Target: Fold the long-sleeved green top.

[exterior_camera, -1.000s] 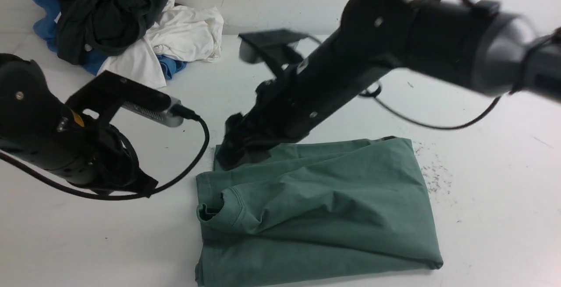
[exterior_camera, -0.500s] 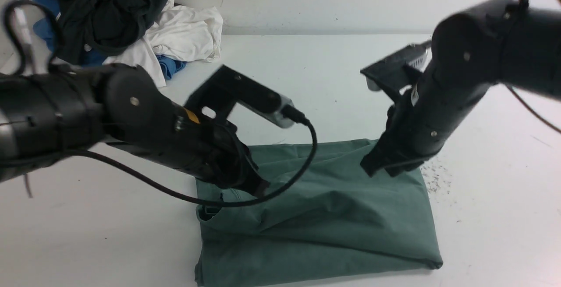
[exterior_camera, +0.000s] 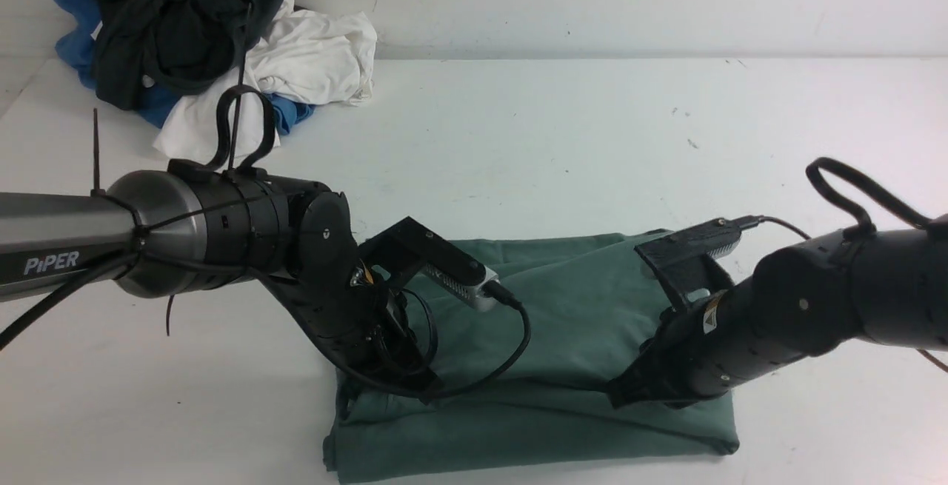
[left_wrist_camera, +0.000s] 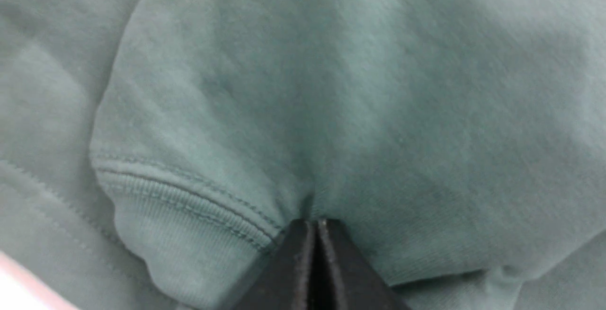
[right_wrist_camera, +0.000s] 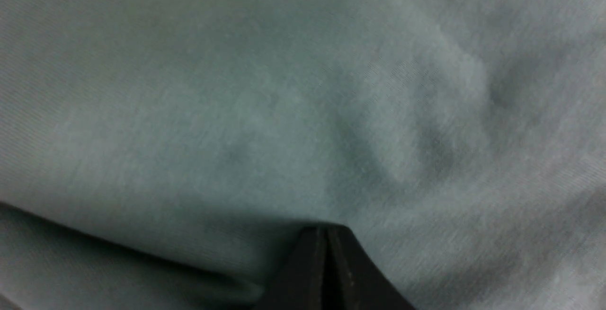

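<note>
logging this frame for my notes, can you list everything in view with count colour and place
green top: 1, sage green, folded on the table near the front, between the two arms
dark garment: 1, charcoal black, top of the pile at the far left corner
white garment: 1, white, in the pile, right of the dark one
blue garment: 1, blue, under the pile, showing at its left and lower edges
table: 1, white, under everything
left gripper: 1, black, jaws shut with their tips on the top's fabric beside a ribbed cuff
right gripper: 1, black, jaws shut with their tips on the top's right side
</note>
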Robot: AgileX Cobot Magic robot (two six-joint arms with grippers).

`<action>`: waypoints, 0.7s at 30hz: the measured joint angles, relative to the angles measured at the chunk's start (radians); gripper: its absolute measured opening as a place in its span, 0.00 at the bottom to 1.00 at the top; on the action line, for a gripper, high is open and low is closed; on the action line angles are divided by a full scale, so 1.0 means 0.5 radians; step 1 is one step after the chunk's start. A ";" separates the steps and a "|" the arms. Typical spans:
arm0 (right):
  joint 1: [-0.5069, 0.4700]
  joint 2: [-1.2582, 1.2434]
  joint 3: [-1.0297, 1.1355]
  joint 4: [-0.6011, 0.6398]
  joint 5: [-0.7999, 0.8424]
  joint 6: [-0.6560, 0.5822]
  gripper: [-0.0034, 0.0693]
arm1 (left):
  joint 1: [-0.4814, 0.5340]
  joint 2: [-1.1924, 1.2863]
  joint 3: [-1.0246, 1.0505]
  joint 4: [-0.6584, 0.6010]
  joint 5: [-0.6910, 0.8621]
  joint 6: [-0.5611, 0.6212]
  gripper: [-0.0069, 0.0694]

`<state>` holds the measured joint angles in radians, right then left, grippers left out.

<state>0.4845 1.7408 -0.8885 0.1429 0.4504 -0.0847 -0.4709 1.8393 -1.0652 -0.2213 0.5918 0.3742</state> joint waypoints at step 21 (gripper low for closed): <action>-0.204 -0.500 -0.272 -0.047 -0.037 -0.086 0.03 | 0.059 -0.498 -0.411 0.189 0.336 -0.019 0.08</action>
<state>0.3825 1.4907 -1.0245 0.1192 0.4320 -0.1280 -0.4412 1.5903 -1.2707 -0.1268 0.7596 0.3647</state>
